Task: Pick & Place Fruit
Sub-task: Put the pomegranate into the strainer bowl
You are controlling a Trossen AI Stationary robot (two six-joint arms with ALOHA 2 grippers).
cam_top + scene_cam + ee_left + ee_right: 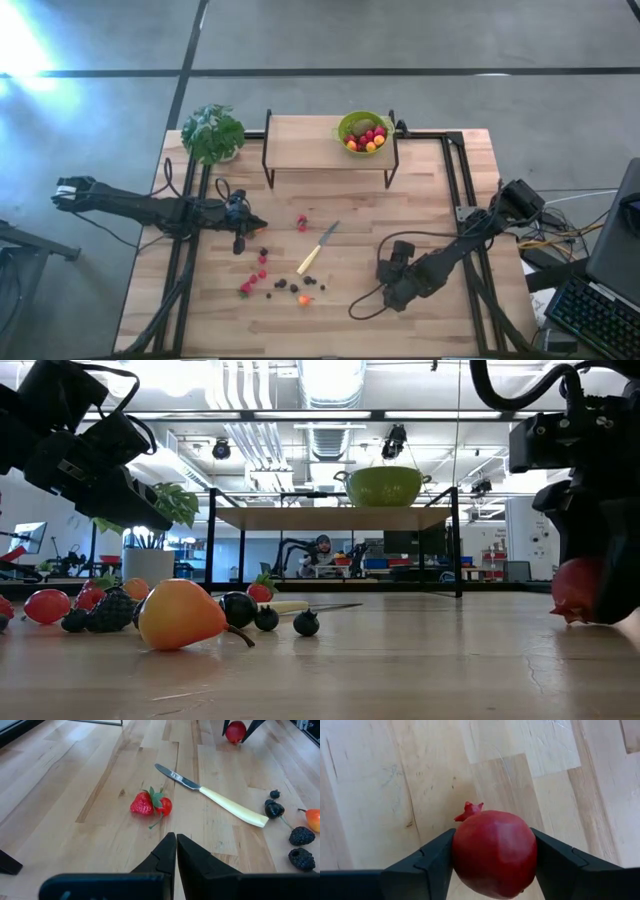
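A red pomegranate [495,852] sits on the wooden table toward its right side, between the fingers of my right gripper [392,272], which is shut on it. It also shows in the low view [575,592], and the gripper hides it in the high view. My left gripper [176,839] waits shut over the table's left part, clear of everything. A strawberry and a small red fruit [150,804] lie in front of it. Several small fruit pieces [275,283] lie loose near the front. A green bowl [365,130] with fruit stands on the raised shelf. My right gripper has the pomegranate pinched between its two fingers, one on each of its rounded sides [459,851], with the crown [469,810] pointing away from the wrist. The fingers come slanting steeply down from above. In the low view the fruit's underside [570,618] rests on the table.
A pale-handled knife [318,248] lies mid-table between the two grippers. A potted plant [212,132] stands at the far left corner. The black-framed shelf [300,140] spans the far side. Black rails [468,220] run along the table's right.
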